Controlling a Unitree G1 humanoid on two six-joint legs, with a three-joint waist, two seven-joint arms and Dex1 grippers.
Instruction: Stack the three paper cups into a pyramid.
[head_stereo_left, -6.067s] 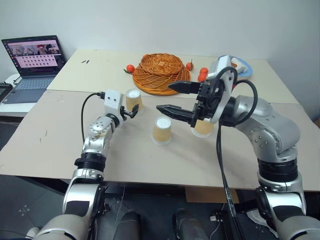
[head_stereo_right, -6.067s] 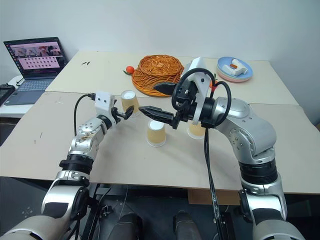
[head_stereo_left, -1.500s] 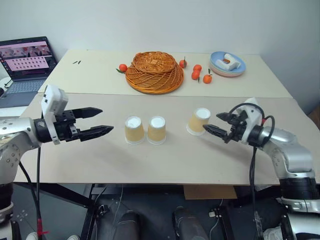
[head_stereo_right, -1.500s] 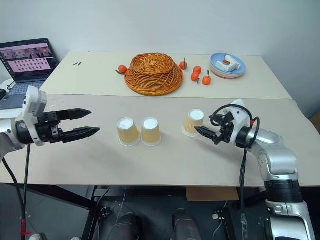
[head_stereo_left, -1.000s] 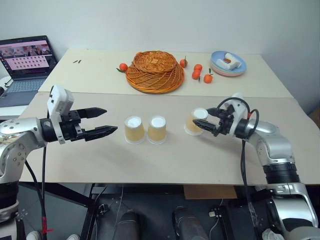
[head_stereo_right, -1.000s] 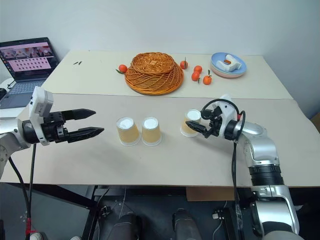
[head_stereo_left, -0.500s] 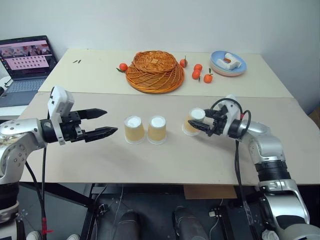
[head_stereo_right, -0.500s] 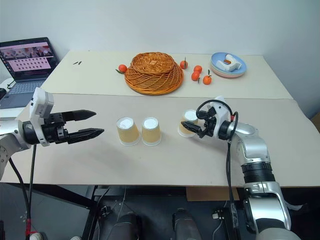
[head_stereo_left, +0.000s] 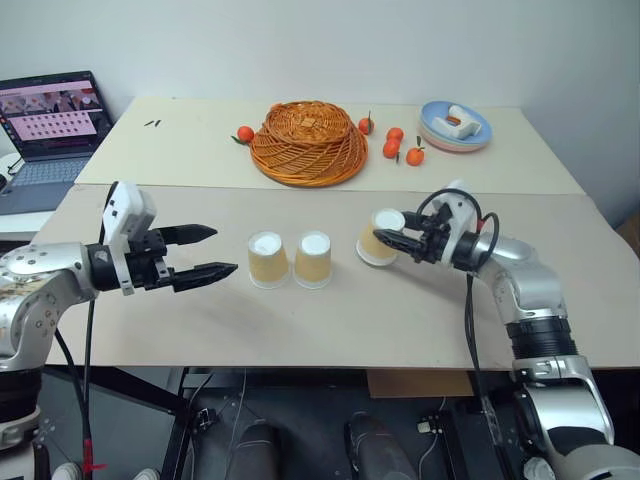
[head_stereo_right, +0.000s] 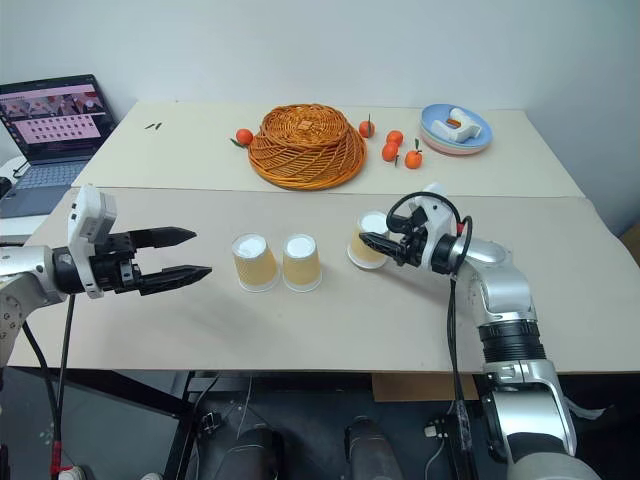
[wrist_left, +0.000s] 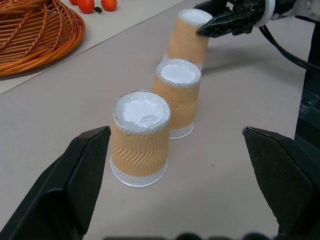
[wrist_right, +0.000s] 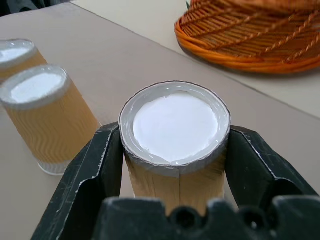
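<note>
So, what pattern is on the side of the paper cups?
A pressed zigzag ripple in tan, clearest in the left wrist view on the nearest paper cup.

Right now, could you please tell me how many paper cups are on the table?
3. Two upside-down cups stand side by side at the table's middle; the third cup is tilted in the right gripper. None seems hidden.

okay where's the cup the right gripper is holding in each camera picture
Left eye view: held cup, right of centre, tilted.
Right eye view, just right of the cup pair.
Left wrist view, farthest of three.
Right wrist view, between the right gripper fingers.
Shared landmark: wicker basket.
</note>
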